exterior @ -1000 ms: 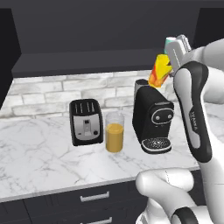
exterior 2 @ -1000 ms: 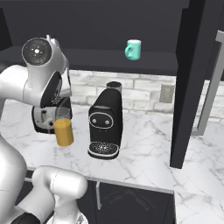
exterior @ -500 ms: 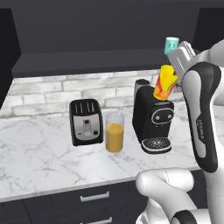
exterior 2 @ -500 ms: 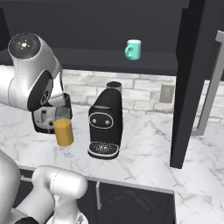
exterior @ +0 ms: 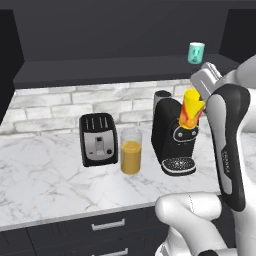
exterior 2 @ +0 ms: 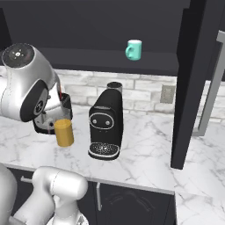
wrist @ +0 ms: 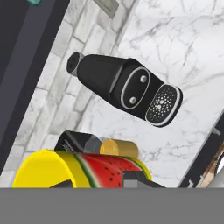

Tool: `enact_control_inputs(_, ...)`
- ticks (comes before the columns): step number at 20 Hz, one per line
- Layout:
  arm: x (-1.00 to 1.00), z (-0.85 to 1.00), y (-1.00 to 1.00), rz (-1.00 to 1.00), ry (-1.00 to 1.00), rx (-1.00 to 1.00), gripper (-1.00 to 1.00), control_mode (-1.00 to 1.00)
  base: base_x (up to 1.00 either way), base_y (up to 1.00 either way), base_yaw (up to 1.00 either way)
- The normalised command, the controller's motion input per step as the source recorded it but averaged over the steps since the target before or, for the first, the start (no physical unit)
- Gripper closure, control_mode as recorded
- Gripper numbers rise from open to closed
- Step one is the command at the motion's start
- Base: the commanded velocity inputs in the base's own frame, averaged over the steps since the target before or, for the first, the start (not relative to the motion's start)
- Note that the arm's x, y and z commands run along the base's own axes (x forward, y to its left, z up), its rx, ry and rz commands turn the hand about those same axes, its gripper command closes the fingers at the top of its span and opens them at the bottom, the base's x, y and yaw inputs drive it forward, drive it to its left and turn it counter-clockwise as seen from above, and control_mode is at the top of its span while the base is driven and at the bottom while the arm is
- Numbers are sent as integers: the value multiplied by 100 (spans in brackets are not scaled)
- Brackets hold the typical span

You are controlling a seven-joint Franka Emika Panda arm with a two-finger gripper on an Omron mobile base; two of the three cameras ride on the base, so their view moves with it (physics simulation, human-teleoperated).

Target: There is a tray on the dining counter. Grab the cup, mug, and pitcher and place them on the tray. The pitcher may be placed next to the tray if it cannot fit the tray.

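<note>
My gripper [exterior: 199,100] is shut on the cup [exterior: 192,112], a yellow tumbler with red-orange marks, and holds it in the air in front of the coffee machine's upper part. The cup [wrist: 78,168] also lies along the bottom of the hand view. The teal mug [exterior: 196,52] [exterior 2: 134,49] stands on the dark shelf above the worktop. The glass pitcher [exterior: 131,151] [exterior 2: 64,132] of orange juice stands on the marble worktop between the toaster and the coffee machine. The tray and the dining counter are out of view.
A black coffee machine [exterior: 175,135] [exterior 2: 105,127] [wrist: 127,89] and a black toaster [exterior: 98,139] stand on the worktop against the white brick wall. A dark shelf [exterior: 110,65] overhangs them. A tall dark cabinet panel [exterior 2: 193,83] rises at the right.
The arm has swung and brought the held cup lower and a little to the right in the left base view. The mug and pitcher have stayed where they were.
</note>
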Motion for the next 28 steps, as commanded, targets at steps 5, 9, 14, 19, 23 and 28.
enact_control_inputs(5, -8, -37, 0, 0, 0, -5, 100, -100, 0, 0, 0)
enact_control_inputs(9, -4, -26, 0, 0, 0, -2, 100, -100, 0, 0, 0)
enact_control_inputs(14, 0, -13, 0, 0, 0, -1, 100, 100, -9, 0, 1)
enact_control_inputs(19, 0, 0, 0, 0, 0, 0, 100, 100, -66, 4, 21)
enact_control_inputs(23, 0, 0, 0, 0, 0, 0, 100, 100, -68, 34, 40)
enact_control_inputs(28, 0, 0, 0, 0, 0, 0, 100, 100, -47, 42, 56)
